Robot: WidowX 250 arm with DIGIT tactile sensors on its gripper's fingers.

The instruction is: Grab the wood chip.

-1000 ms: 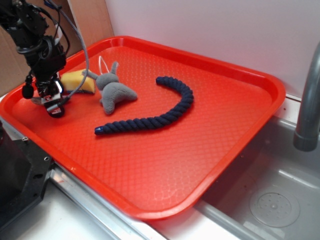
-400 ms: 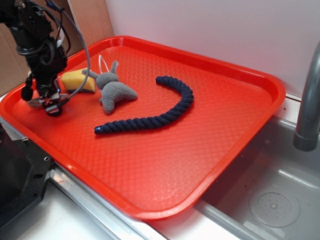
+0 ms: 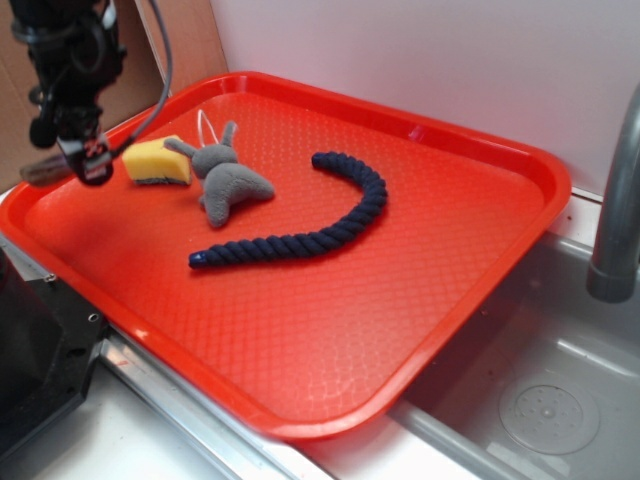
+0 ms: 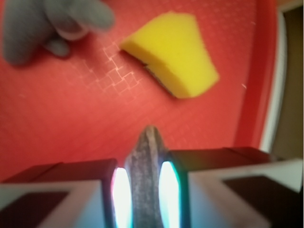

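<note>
Clearly the wood chip (image 4: 146,183) is already caught: in the wrist view its grey-brown sliver stands pinched between the two fingers (image 4: 121,199), its pointed tip poking out past them toward the tray below. From the side, the gripper (image 3: 88,165) hangs above the near-left corner of the red tray (image 3: 520,215), and one end of the chip juts out to the left of it, clear of the surface. So the fingers are narrow, closed on the chip, and nothing of it touches the tray. I'd judge the grab itself done and the lift under way; what remains is only to keep the squeeze steady so the thin piece does not swivel or slip. Just beyond lies the yellow sponge (image 3: 157,162), then the grey plush toy (image 3: 232,185), untouched.
</note>
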